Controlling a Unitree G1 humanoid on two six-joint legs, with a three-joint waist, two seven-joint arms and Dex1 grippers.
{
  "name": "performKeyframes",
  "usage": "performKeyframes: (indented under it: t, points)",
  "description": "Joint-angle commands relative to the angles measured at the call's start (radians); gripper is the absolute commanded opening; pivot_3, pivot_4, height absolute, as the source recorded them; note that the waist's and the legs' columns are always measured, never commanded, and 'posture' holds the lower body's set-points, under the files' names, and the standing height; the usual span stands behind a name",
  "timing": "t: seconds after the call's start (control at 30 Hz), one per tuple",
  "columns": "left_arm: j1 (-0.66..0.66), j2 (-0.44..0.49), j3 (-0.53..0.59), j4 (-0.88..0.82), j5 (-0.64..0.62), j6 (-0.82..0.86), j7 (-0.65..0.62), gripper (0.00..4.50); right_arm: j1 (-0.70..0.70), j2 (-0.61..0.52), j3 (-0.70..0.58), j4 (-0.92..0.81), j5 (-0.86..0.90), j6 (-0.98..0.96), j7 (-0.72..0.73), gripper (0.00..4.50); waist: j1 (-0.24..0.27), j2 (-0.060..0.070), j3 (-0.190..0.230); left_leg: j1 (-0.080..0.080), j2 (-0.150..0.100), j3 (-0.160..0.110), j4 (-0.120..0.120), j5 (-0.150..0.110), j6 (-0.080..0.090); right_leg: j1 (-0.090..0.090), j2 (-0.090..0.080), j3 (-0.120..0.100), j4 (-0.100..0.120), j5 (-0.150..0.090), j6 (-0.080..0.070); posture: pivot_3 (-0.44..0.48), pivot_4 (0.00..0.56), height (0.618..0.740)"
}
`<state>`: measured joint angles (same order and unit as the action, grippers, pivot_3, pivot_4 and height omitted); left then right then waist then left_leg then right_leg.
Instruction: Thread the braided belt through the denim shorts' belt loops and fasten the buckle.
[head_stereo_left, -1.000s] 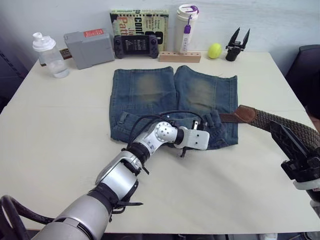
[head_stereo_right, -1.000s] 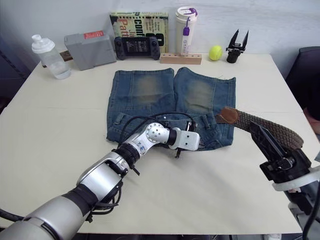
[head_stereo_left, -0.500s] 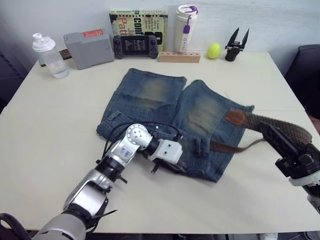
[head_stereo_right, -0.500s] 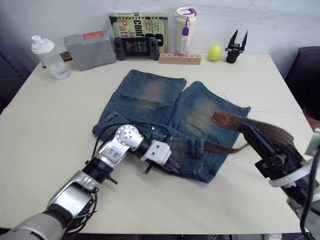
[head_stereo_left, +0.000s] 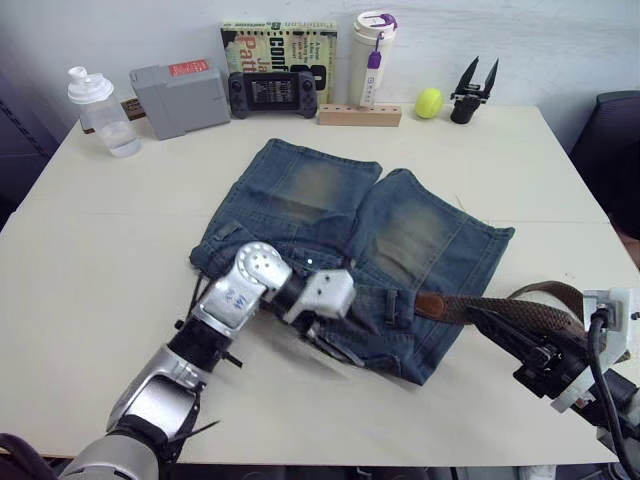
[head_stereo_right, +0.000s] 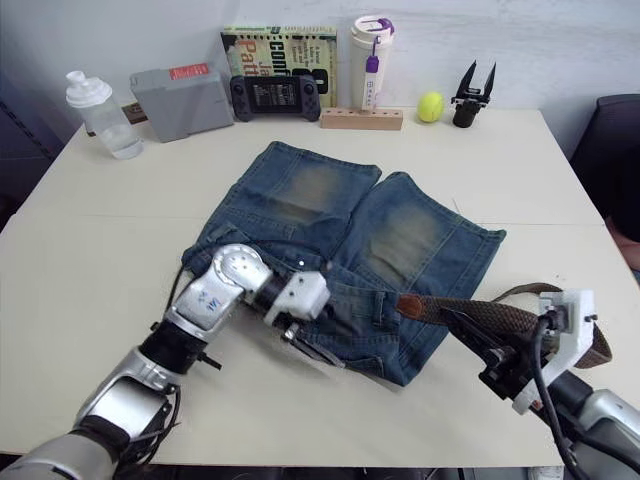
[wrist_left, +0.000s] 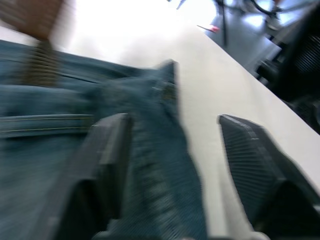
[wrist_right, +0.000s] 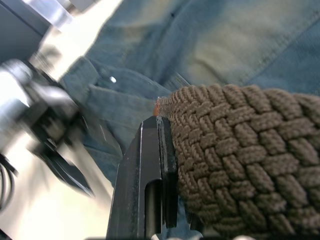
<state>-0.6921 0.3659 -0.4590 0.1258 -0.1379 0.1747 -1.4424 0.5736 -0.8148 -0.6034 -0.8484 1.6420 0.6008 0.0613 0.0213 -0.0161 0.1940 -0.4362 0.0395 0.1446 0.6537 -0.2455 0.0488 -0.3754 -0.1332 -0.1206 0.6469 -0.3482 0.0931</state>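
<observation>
The denim shorts (head_stereo_left: 310, 190) lie skewed on the table, waistband toward me. My left gripper (head_stereo_left: 325, 338) is moving over the waistband's middle; the left wrist view shows its fingers (wrist_left: 112, 150) spread wide with a fold of denim between them, so it stands open. The braided belt (head_stereo_left: 515, 312) runs in from the right, and its tan leather end (head_stereo_left: 431, 305) lies on the waistband beside a belt loop (head_stereo_left: 392, 306). My right gripper (head_stereo_left: 487, 325) is shut on the belt's woven part (wrist_right: 235, 150). The belt curls back in a loop (head_stereo_left: 560, 292) near the right table edge. The buckle is hidden.
Along the table's far edge stand a clear bottle (head_stereo_left: 100, 110), a grey box (head_stereo_left: 180, 97), a game controller (head_stereo_left: 273, 90), a book (head_stereo_left: 278, 45), a white tumbler (head_stereo_left: 372, 55), a wooden block (head_stereo_left: 359, 114), a tennis ball (head_stereo_left: 429, 101) and a black two-pronged tool (head_stereo_left: 471, 90).
The shorts were dragged and turned, the waistband swinging left. My left gripper opened. My right gripper brought the belt down toward the left, its tan end now on the waistband.
</observation>
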Motion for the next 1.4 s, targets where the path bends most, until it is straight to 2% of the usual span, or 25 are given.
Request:
performKeyframes:
  t: [0.03, 0.17, 0.3, 0.6, 0.87, 1.07, 1.4]
  points:
    - [-0.16, 0.075, 0.226, -0.08, -0.159, 0.169, 0.038, 4.49, -0.051, -0.045, 0.06, 0.011, 0.055, 0.013, -0.113, 0.0, 0.0, 0.0, 0.0, 0.0, 0.0, 0.0, 0.0, 0.0, 0.0, 0.0, 0.0, 0.0, 0.0, 0.0, 0.0, 0.0, 0.15, 0.709]
    - [-0.201, 0.143, 0.298, -0.068, -0.177, 0.238, 0.068, 4.49, -0.126, -0.022, 0.159, 0.062, 0.055, 0.015, -0.156, 0.0, -0.001, 0.0, 0.0, 0.0, 0.0, 0.0, -0.001, 0.002, -0.003, 0.0, 0.0, 0.0, 0.0, 0.0, 0.0, 0.0, 0.15, 0.709]
    - [-0.166, 0.202, 0.294, -0.076, -0.125, 0.229, 0.099, 4.49, -0.193, 0.01, 0.225, 0.136, 0.045, 0.013, -0.175, 0.0, -0.003, 0.0, 0.0, 0.001, 0.0, 0.001, 0.0, 0.003, -0.004, 0.0, 0.001, 0.0, 0.0, 0.0, 0.0, 0.0, 0.15, 0.709]
    - [-0.071, 0.286, 0.306, -0.14, -0.104, 0.254, 0.151, 4.49, -0.26, 0.031, 0.306, 0.218, -0.011, 0.061, -0.108, 0.0, 0.001, 0.0, 0.0, 0.0, -0.001, 0.001, 0.0, 0.004, -0.004, -0.001, 0.001, 0.001, 0.001, 0.0, 0.0, 0.0, 0.15, 0.709]
    - [-0.029, 0.31, 0.319, -0.167, -0.11, 0.283, 0.196, 4.49, -0.36, 0.117, 0.362, 0.303, -0.02, 0.057, -0.04, 0.0, 0.0, 0.0, 0.0, 0.0, -0.001, 0.001, -0.001, 0.004, -0.004, -0.001, 0.001, 0.001, 0.001, 0.0, 0.0, 0.0, 0.15, 0.709]
    - [-0.012, 0.331, 0.319, -0.17, -0.107, 0.284, 0.226, 4.49, -0.463, 0.22, 0.492, 0.394, -0.116, 0.112, 0.054, 0.0, -0.01, 0.0, 0.0, 0.0, 0.0, 0.001, -0.001, 0.004, -0.004, -0.002, 0.001, 0.001, 0.002, 0.0, 0.0, 0.0, 0.15, 0.709]
    - [0.008, 0.341, 0.307, -0.183, -0.106, 0.282, 0.247, 4.49, -0.544, 0.332, 0.532, 0.512, -0.178, 0.167, 0.114, 0.0, -0.021, 0.0, 0.0, 0.0, -0.001, 0.002, -0.001, 0.004, -0.004, -0.002, 0.001, 0.001, 0.004, 0.0, 0.0, 0.0, 0.15, 0.709]
